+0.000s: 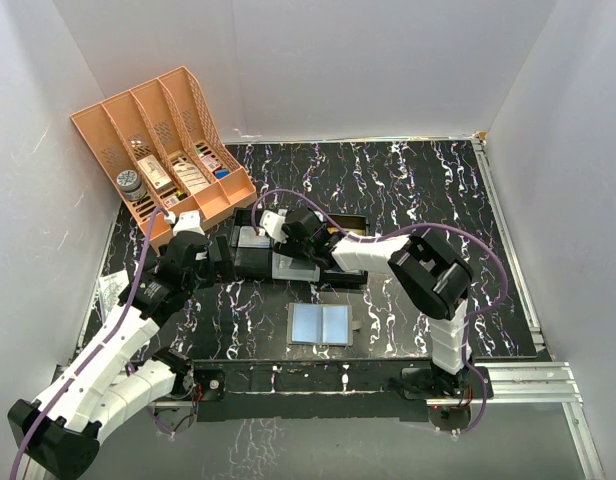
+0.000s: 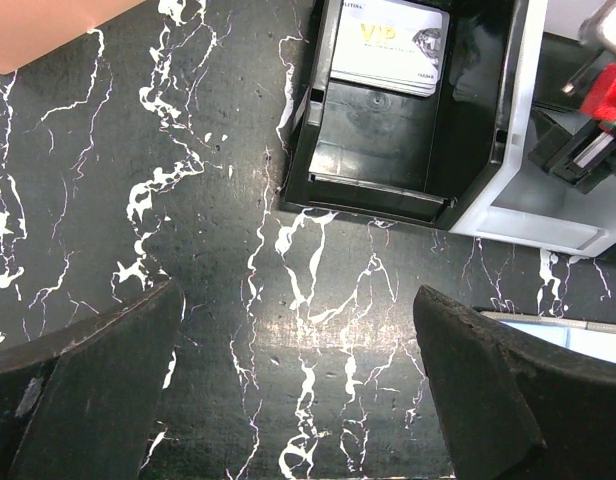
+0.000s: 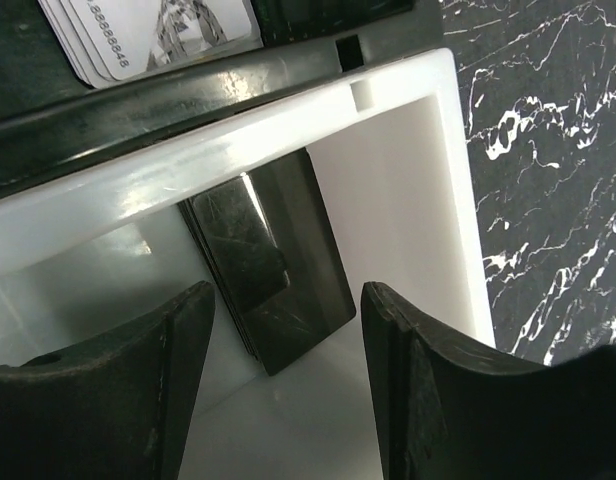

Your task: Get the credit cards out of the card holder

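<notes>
Right end effector [image 3: 285, 310] parted, card holder [image 1: 321, 324] flat, long axis left-right

One grey folding card holder with pale-blue faces [image 1: 320, 324]; two black plastic trays [image 2: 378, 130]; one white plastic tray [image 3: 408, 190]; one peach four-slot rack [image 1: 163, 150]; stacked pale cards [image 2: 388, 45] and dark cards [image 3: 263, 265], number unclear.

Plain white walls [image 1: 368, 60] on three sides, black white-veined marble tabletop [image 1: 428, 190], aluminium rail [image 1: 518, 375] at near edge

Peach slotted plastic rack [image 1: 96, 130] sits back-left on the black white-veined tabletop [image 1: 418, 190], and a black rectangular tray [image 2: 383, 130] is right beside a white rectangular tray [image 3: 408, 170].
</notes>
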`<state>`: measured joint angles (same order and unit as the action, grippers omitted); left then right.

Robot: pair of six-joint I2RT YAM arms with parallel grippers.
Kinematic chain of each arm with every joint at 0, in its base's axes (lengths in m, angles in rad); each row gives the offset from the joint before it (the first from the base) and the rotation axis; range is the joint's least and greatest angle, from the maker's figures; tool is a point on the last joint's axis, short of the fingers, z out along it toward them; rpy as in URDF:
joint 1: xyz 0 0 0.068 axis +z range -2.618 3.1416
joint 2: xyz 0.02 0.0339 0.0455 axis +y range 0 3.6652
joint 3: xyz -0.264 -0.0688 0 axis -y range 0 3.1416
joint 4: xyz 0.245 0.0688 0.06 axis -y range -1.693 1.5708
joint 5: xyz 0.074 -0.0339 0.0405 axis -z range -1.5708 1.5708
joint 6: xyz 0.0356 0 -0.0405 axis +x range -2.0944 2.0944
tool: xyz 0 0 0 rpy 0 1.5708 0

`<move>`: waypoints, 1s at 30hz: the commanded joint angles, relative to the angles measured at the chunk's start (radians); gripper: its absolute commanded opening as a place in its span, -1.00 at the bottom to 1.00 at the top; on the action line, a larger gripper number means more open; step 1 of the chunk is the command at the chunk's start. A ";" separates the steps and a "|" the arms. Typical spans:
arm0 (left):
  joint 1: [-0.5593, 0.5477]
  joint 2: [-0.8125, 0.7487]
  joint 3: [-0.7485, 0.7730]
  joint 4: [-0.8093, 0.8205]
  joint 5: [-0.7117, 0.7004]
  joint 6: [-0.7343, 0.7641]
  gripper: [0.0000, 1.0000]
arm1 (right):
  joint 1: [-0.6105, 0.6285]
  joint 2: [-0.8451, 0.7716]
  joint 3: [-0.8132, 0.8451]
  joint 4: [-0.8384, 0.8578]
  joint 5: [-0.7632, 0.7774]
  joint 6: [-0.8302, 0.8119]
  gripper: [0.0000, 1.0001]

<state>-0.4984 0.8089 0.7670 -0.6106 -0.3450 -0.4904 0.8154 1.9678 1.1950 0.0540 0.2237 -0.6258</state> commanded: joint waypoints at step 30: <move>-0.141 0.166 -0.250 0.465 0.773 -0.162 0.57 | -0.011 -1.127 -0.804 -0.165 -0.262 1.517 0.40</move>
<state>-0.5606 0.9779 0.5312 -0.2337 0.4034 -0.5610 0.8074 0.9031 0.4198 -0.1371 0.0250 0.7528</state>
